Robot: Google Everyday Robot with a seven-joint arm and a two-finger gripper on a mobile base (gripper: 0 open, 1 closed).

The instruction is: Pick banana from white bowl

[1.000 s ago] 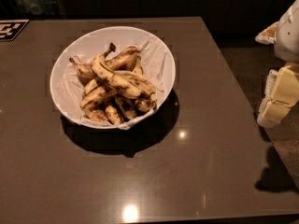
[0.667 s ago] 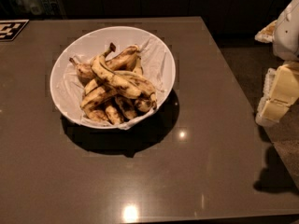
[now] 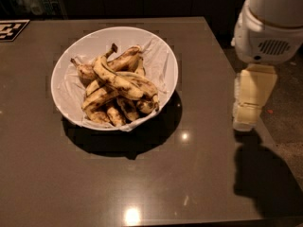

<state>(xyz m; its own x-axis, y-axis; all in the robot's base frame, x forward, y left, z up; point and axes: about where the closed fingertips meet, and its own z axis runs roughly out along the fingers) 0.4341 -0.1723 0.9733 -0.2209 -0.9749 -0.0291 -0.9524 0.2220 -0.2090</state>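
Observation:
The white bowl (image 3: 94, 42) stands on the dark table, left of centre, lined with crinkled white paper. It holds a pile of several overripe bananas. The banana (image 3: 116, 81), long, curved and yellow with brown speckles, lies on top of the pile, running diagonally from upper left to lower right. My gripper (image 3: 247, 113) hangs on the white arm at the right edge of the table. It is cream-coloured, points down, and is well to the right of the bowl and apart from it. It holds nothing that I can see.
The white arm housing (image 3: 267, 27) fills the upper right. A black-and-white marker (image 3: 11, 30) lies at the table's far left corner. The table's right edge (image 3: 236, 86) runs just beside the gripper, with speckled floor (image 3: 286, 126) beyond it.
The arm and gripper have moved left, closer to the table's right edge, and more of the white housing now shows. The bowl and bananas have not moved.

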